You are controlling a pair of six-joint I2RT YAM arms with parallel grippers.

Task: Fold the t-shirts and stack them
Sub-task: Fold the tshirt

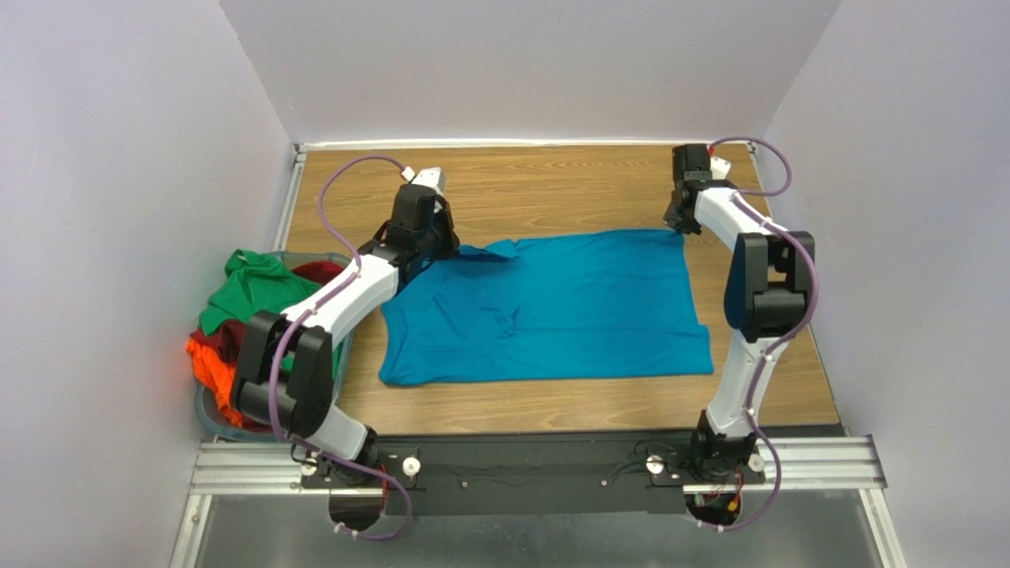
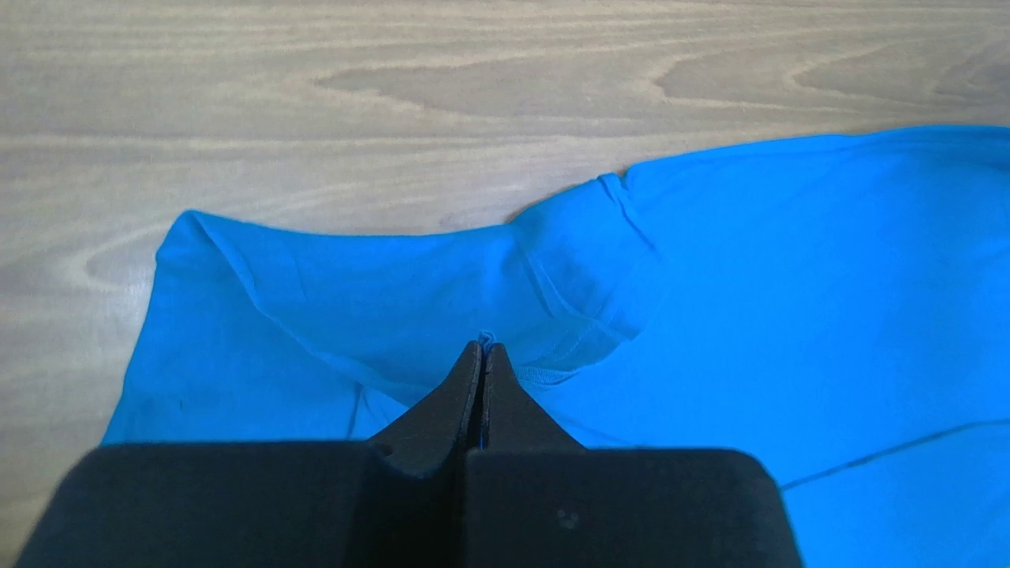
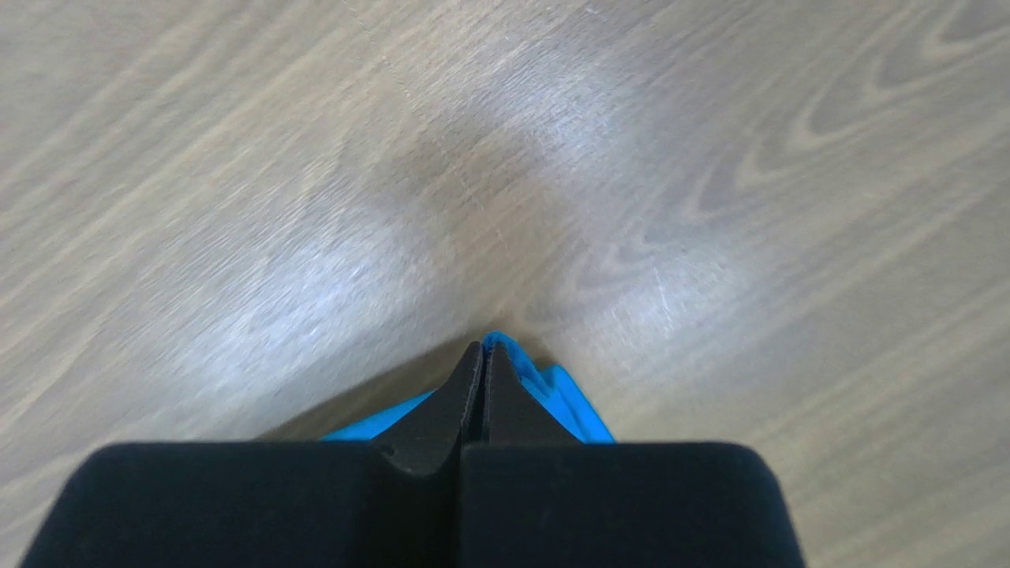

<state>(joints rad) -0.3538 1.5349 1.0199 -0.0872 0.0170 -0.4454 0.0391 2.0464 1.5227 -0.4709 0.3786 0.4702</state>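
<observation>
Left gripper (image 2: 483, 347): fingers pressed together, pinching a small raised fold of the teal-blue t-shirt (image 1: 557, 310) near its far-left end.
Right gripper (image 3: 484, 346): fingers pressed together on the shirt's far-right corner; blue cloth shows at the tips and on either side of them.
Shirt's place: spread on the wooden table (image 1: 569, 189), about midway between the left and right edges and nearer the near edge than the far one.
Long axis: left to right, roughly parallel to the table's near edge.
Ends: the right end is a straight edge. The left end is rumpled, with a seamed flap turned over along the far side. Which end is the neck cannot be told for sure.
Lie: mostly flat, with some creases left of centre.
Hidden in the top view: the left arm covers the shirt's far-left corner and its own fingertips. The right gripper's tips are too small to read there.
Right wrist view: only a sliver of cloth shows, and the wood grain is blurred.
Basket (image 1: 209, 414): at the table's left edge, partly behind the left arm.
In the basket: a heap with the green t-shirt (image 1: 249, 290) on top, the dark red t-shirt (image 1: 225, 341) under it and the bright orange t-shirt (image 1: 213, 373) hanging over the left rim.
</observation>
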